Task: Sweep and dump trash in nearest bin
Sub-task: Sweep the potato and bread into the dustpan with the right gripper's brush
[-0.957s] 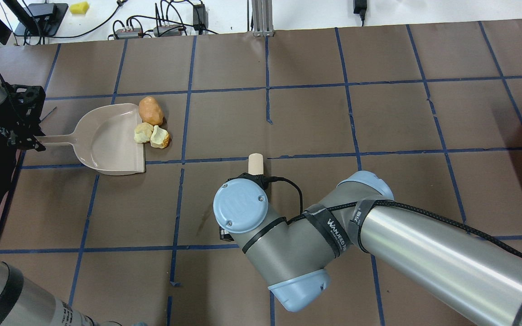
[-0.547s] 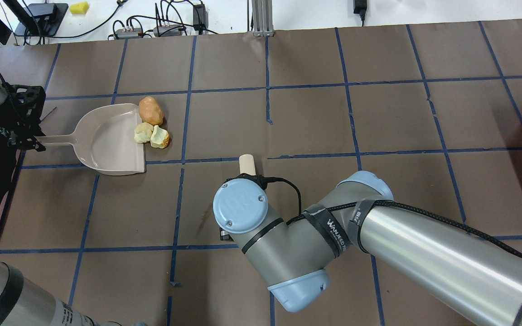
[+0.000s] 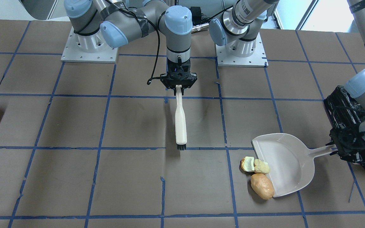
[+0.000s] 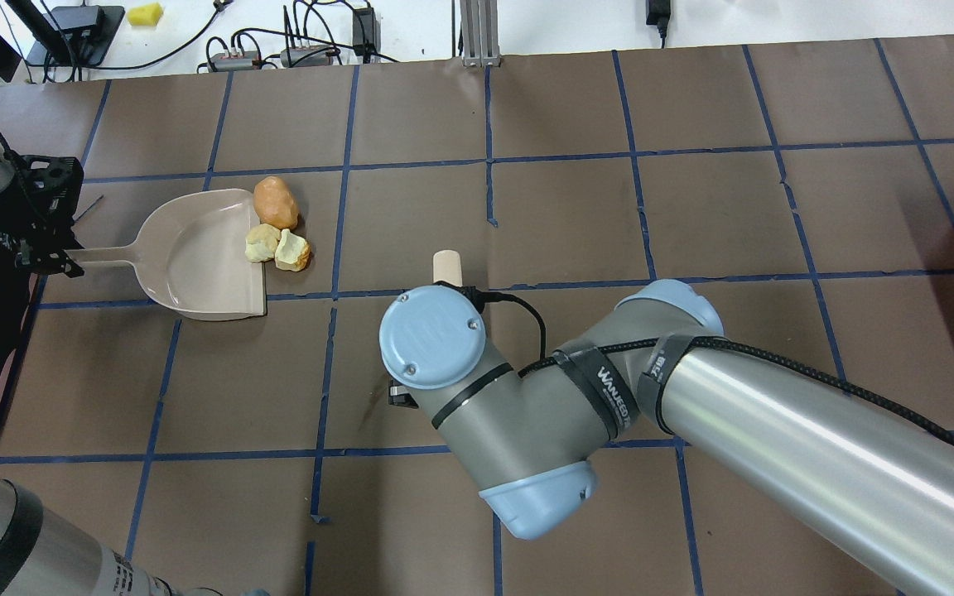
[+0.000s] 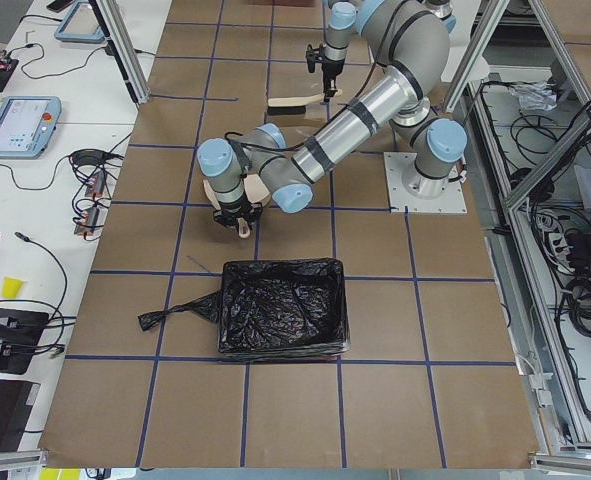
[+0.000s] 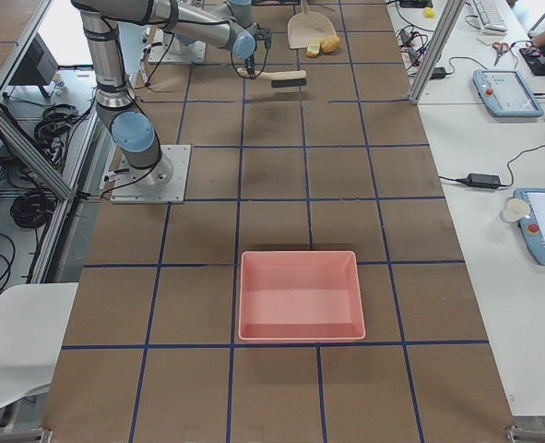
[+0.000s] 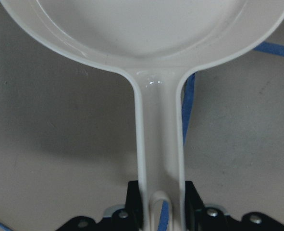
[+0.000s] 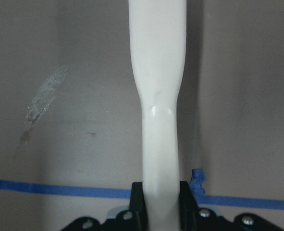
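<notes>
Brown paper crossed by blue tape lines was seen covering the table [image 3: 74,126] in the front-facing view. Near its middle, a white brush [image 3: 180,122] was gripped at the handle's end by the right pincer [image 3: 178,87], with its dark bristles pointed away from the robot. Toward the robot's left, a beige dustpan [image 3: 285,158] was laid flat, its handle clamped in the left pincer [image 3: 335,148]. The trash [image 3: 255,174] was found on the table at the pan's open edge. A tan-brown lump [image 3: 261,186] was placed at the edge's corner, and two pale yellow-green chunks [image 3: 248,164] just beside it were touching each other.

From overhead, only the brush's tip was shown beyond the right wrist, well apart from the trash. One chunk was seen against the pan's lip.

In the left side view, the bin [image 5: 280,318], lined with crinkled black plastic, was set near the wrist of the near arm. In the right side view, a pink tray [image 6: 300,293] was seen at the table's near end, far from the trash.

By the left wrist camera, the pan's handle was shown pinched tightly in that pincer. By the right wrist camera, the brush's handle was shown held the same way.
</notes>
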Action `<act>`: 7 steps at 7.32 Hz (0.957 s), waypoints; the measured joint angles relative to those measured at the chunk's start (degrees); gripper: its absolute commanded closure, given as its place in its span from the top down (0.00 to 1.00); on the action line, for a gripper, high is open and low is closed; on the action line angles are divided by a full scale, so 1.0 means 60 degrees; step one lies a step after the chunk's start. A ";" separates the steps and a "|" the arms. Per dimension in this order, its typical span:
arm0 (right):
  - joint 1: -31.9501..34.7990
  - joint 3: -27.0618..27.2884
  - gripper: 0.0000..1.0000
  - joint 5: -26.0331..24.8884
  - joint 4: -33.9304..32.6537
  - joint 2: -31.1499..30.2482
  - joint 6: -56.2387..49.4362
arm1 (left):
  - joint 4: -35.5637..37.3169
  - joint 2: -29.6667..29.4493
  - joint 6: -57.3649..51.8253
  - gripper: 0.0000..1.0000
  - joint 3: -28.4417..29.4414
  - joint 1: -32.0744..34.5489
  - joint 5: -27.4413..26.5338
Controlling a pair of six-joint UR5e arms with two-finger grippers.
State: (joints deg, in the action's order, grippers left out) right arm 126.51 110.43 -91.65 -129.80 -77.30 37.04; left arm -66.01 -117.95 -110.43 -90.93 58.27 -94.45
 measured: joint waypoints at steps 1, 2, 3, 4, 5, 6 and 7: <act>0.0021 -0.0990 0.00 0.0012 0.0670 0.0343 0.0744 | -0.0001 -0.0002 0.0007 0.12 0.0001 0.0000 -0.0002; 0.0073 -0.2313 0.00 -0.0001 0.1429 0.1019 0.1565 | -0.0009 -0.0009 -0.0020 0.12 0.0001 0.0000 -0.0008; 0.0135 -0.3939 0.00 -0.0048 0.2496 0.1905 0.2423 | -0.0013 -0.0019 -0.0035 0.12 0.0003 0.0005 -0.0015; 0.0198 -0.5634 0.00 -0.0108 0.3671 0.2810 0.3102 | -0.0014 -0.0020 -0.0041 0.12 0.0006 0.0011 -0.0032; 0.0287 -0.7340 0.00 -0.0214 0.4626 0.3774 0.3495 | -0.0015 -0.0011 -0.0044 0.12 0.0007 0.0013 -0.0058; 0.0400 -0.8581 0.00 -0.0342 0.5106 0.4631 0.3632 | -0.0015 0.0004 -0.0038 0.12 0.0004 0.0014 -0.0072; 0.0520 -0.9347 0.00 -0.0418 0.5286 0.5304 0.3543 | -0.0015 0.0009 -0.0029 0.12 0.0000 0.0015 -0.0077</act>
State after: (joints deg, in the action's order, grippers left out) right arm 129.63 54.35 -94.15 -98.08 -45.47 58.30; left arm -66.09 -117.90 -110.60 -90.93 58.36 -94.91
